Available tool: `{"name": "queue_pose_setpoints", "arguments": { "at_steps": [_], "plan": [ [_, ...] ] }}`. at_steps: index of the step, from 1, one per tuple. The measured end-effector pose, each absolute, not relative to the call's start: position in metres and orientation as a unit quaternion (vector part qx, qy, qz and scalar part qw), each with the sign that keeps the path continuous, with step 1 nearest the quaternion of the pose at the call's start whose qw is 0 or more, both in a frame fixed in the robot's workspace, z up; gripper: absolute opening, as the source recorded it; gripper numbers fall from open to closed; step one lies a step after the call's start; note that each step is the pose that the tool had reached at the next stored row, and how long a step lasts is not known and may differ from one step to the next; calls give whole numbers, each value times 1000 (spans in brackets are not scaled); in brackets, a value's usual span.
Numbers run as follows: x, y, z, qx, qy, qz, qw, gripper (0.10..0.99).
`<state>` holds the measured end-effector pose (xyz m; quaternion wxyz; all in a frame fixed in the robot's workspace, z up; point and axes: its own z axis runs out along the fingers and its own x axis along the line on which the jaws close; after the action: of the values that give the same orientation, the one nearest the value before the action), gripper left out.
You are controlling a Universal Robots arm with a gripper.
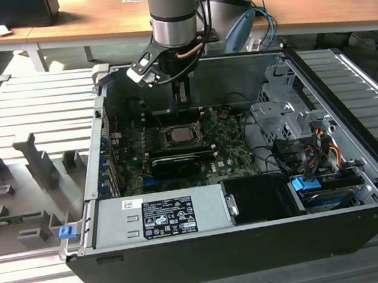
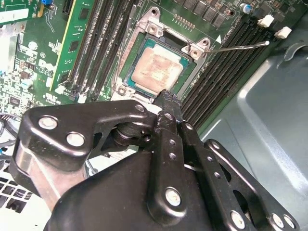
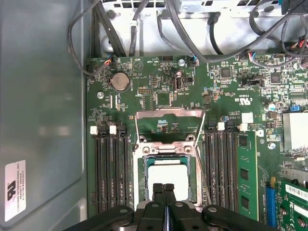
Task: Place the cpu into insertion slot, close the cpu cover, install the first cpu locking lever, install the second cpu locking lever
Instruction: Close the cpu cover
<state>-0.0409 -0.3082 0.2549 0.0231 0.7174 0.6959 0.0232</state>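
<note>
Arm [image 1: 173, 16] came down from the top centre of the exterior view into the open computer case [image 1: 253, 256]. Gripper [image 1: 183, 96] hung in the upper middle of that frame, over the circuit board [image 3: 159, 82].

Gripper [image 3: 163, 188] was clenched: fingers [image 3: 158, 193] pressed flat together, nothing held between them. Same in the second wrist view, tips [image 2: 167, 96] shut and empty.

Cpu [image 3: 166, 175] sat flat inside the insertion slot [image 3: 139, 183], pale silver face up. In the exterior view the cpu [image 1: 178, 134] lay near frame centre, just below the gripper tip, with a gap between them. In both wrist views the fingertips sat over the edge of the cpu [image 2: 156, 70] nearest the gripper. Cannot tell contact from those views.

Cpu cover [image 3: 168, 115] stood flipped up on the far side of the slot from the gripper, green board showing through its window, so not closed over the chip.

One locking lever [image 2: 240, 46] stuck out as a thin wire rod away from the slot, across the memory slots [image 2: 226, 62], unlatched.

More memory slots [image 3: 111, 168] ran along both sides of the slot.

Exterior view: long black card [image 1: 177, 161] just below the slot in the frame, power supply [image 1: 159, 214] in the lower centre, wooden desk [image 1: 96, 16] along the top.
</note>
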Motion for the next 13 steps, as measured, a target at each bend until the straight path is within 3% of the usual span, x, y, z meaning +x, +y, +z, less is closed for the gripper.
{"name": "queue_pose_setpoints", "arguments": {
  "at_steps": [13],
  "plan": [
    [-37, -307, 267, 717, 696, 23, 23, 106]
  ]
}}
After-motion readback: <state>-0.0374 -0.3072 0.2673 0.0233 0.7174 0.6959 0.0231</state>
